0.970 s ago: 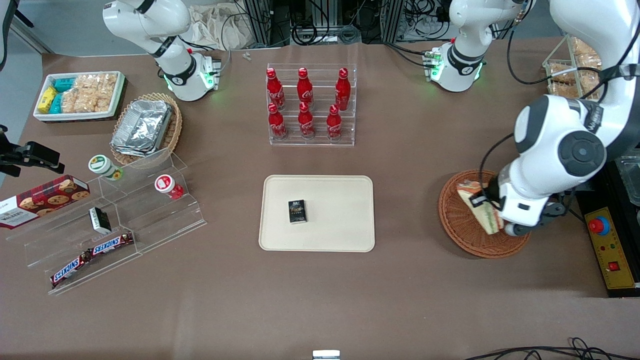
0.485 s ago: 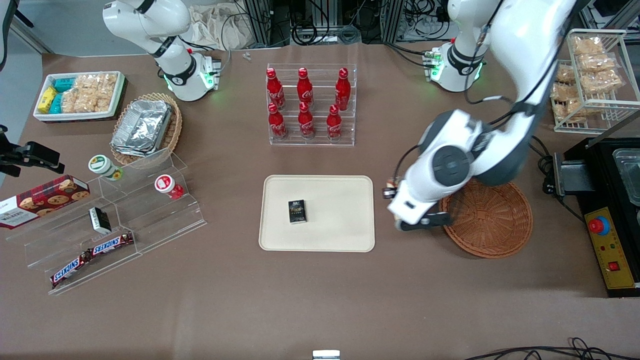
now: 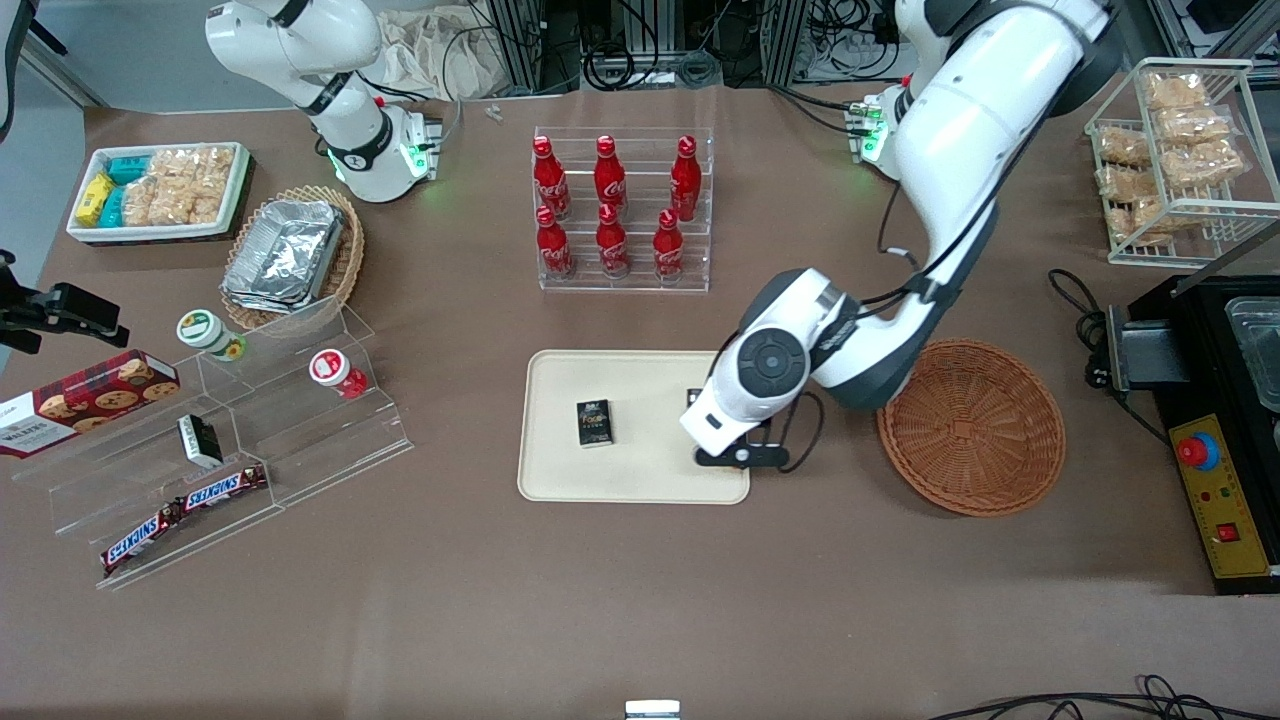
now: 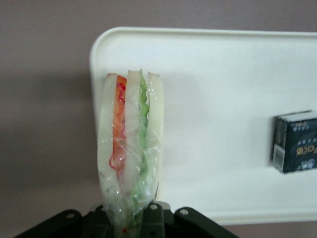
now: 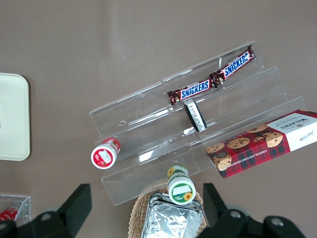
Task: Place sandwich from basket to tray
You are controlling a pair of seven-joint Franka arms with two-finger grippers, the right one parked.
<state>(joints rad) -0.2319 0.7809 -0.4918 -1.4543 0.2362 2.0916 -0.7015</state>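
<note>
My left gripper (image 3: 724,428) hangs over the end of the cream-beige tray (image 3: 650,380) that lies nearest the reddish-brown wicker basket (image 3: 972,426). In the left wrist view the gripper (image 4: 131,219) is shut on the wrapped sandwich (image 4: 130,148), a wedge with pale bread and red, orange and green layers. The sandwich hangs over the rim at the tray's (image 4: 223,89) end. In the front view the arm hides the sandwich. The basket holds nothing.
A small black box (image 3: 594,422) lies on the tray, also seen in the left wrist view (image 4: 296,142). A clear rack of red bottles (image 3: 622,212) stands farther from the camera. A wire rack of snacks (image 3: 1178,150) and a control box (image 3: 1218,492) are beside the basket.
The gripper has carried the sandwich sideways away from the basket and lowered it to above the tray's near end. The basket is left with nothing in it.
</note>
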